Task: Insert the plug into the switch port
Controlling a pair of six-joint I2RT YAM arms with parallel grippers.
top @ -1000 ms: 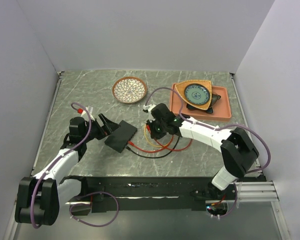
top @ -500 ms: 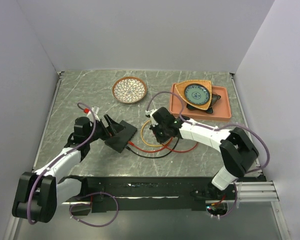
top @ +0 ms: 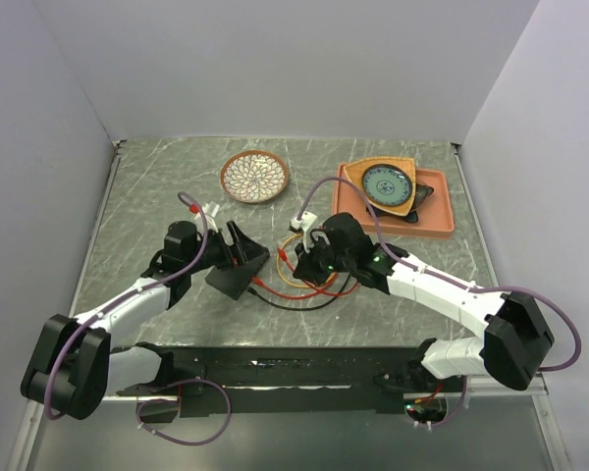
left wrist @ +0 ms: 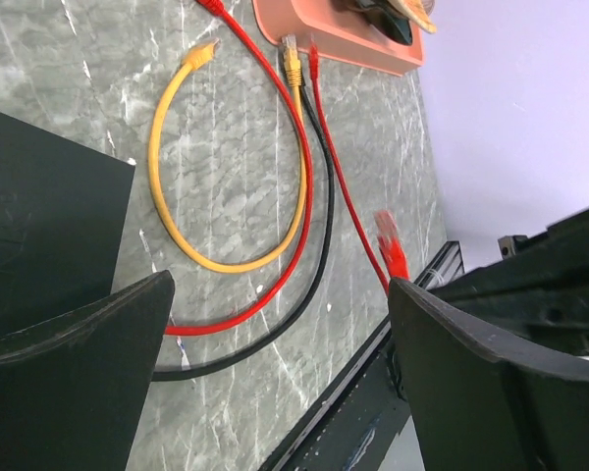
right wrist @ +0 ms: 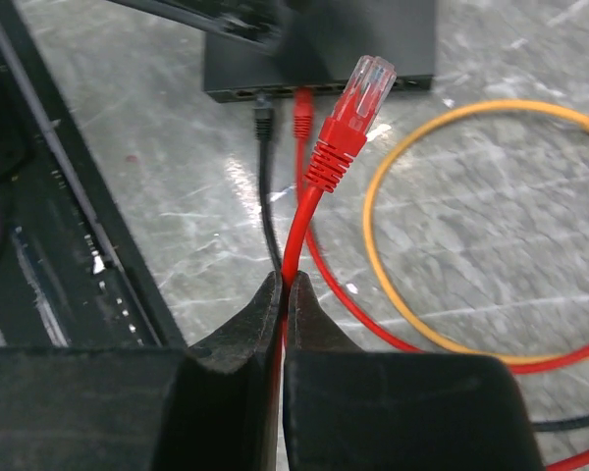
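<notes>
As seen from above, flat matte-black rectangular switch box [top: 232,279] left of centre on grey marbled tabletop [top: 157,186], wide-open left tool [top: 240,247] over it. Left wrist: spread fingers [left wrist: 79,383] gripping nothing. Right wrist: right tool [right wrist: 283,285] clamped tight on thin red cable [right wrist: 299,226], red plug [right wrist: 358,108] raised near the box's sockets, not touching.

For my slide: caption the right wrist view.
Right end effector pinches a red cable, its plug pointing toward the switch.

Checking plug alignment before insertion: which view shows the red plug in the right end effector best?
Right wrist: the red plug is sharp and close, its cable pinched in the right end effector, tip toward the switch. Top external shows only a red speck; left wrist shows it blurred.
</notes>
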